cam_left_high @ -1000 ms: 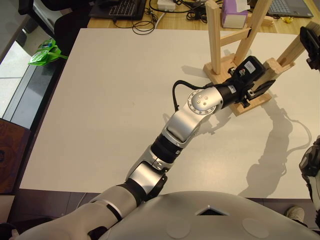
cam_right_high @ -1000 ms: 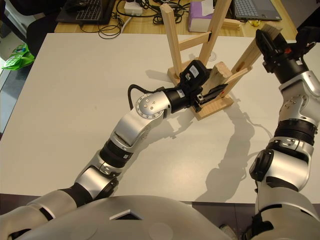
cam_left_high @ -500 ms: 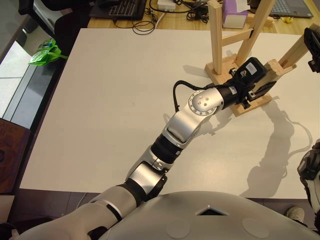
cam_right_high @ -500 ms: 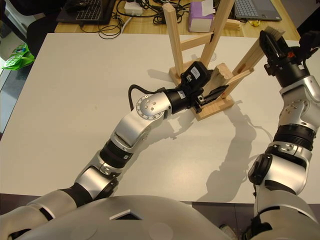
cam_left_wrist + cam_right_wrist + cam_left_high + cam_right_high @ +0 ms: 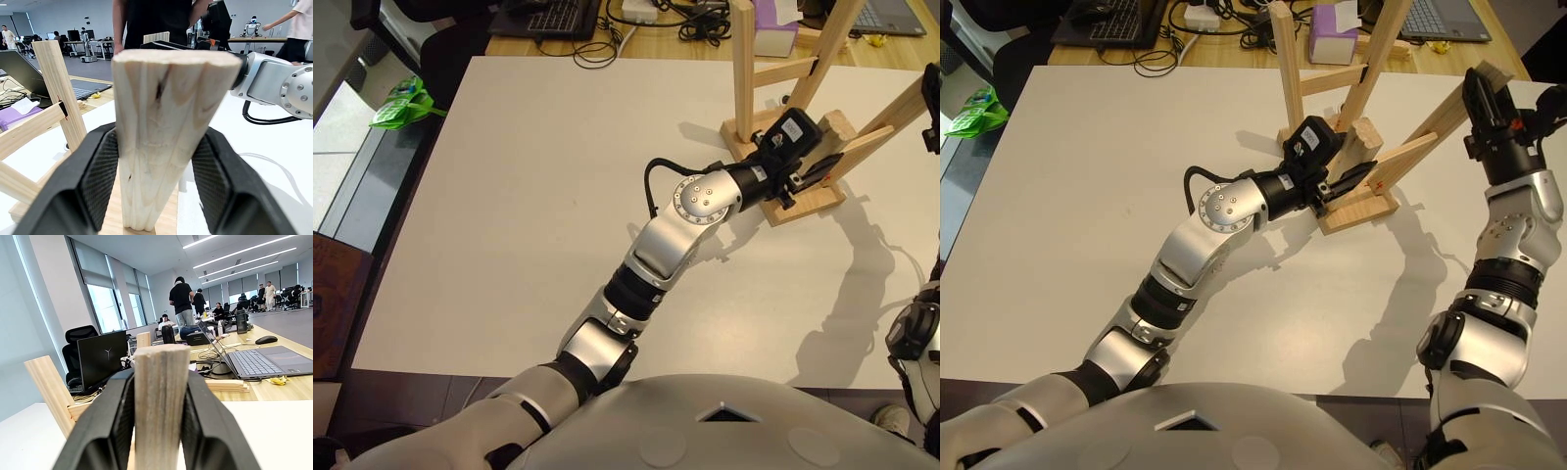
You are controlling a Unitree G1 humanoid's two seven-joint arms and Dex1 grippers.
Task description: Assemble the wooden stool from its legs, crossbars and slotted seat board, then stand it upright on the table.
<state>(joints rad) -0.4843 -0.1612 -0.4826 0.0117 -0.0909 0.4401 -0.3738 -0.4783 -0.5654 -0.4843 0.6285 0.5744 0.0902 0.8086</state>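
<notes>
The partly built wooden stool rests with its seat board (image 5: 1363,210) down on the white table (image 5: 1087,196) at the far right. Two legs (image 5: 1285,69) joined by a crossbar (image 5: 1327,78) stick upward. My left gripper (image 5: 1347,176) is shut on a short thick leg piece (image 5: 161,122) that stands on the board. My right gripper (image 5: 1489,93) is shut on the upper end of a slanted leg (image 5: 1430,122), which fills the gap between its jaws in the right wrist view (image 5: 160,406). A second crossbar (image 5: 1400,155) runs from that leg toward the board.
Beyond the table's far edge stand a purple tissue box (image 5: 1334,18), a laptop (image 5: 1435,18), a keyboard (image 5: 1116,20) and cables. A green bag (image 5: 974,108) lies off the left edge. Bare tabletop stretches over the left and near sides.
My right gripper has drawn the slanted leg's end to the right. The stool frame and my left gripper have barely moved. Both grips have held.
</notes>
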